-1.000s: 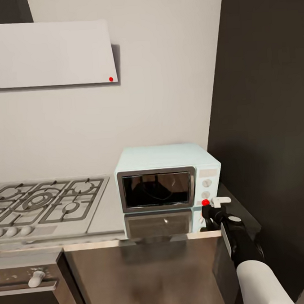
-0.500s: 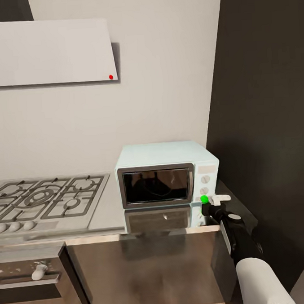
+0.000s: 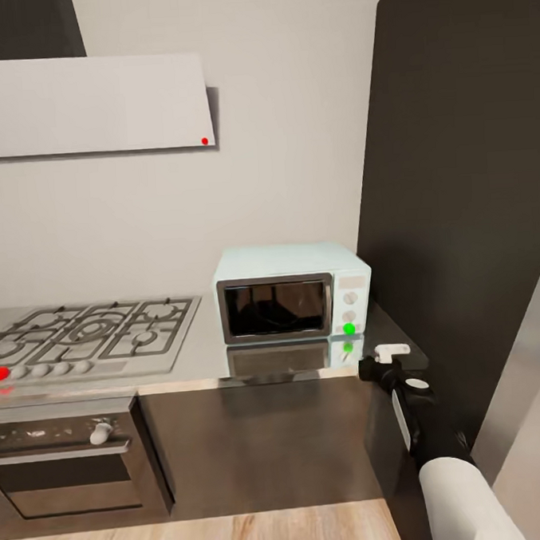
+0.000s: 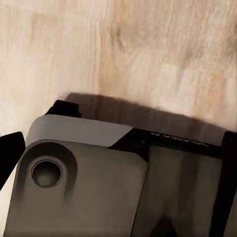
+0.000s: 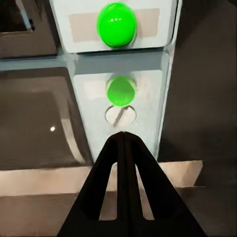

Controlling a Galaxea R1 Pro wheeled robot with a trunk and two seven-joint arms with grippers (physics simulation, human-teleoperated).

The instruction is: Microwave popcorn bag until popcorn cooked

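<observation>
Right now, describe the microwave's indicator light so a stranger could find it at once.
Start at the long glossy grey countertop and find the small pale mint-blue microwave beside the tall dark panel. On its white control panel, below two pale knobs, sits a small round light; it alone glows bright green.

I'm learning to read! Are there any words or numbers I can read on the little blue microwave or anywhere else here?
Pale mint-blue microwave: no words or numbers; just two knobs and a round green light.
Dark robot part in the left wrist view: tiny faint lettering, too blurred to read.
Grey gas hob: no readable labels.
</observation>
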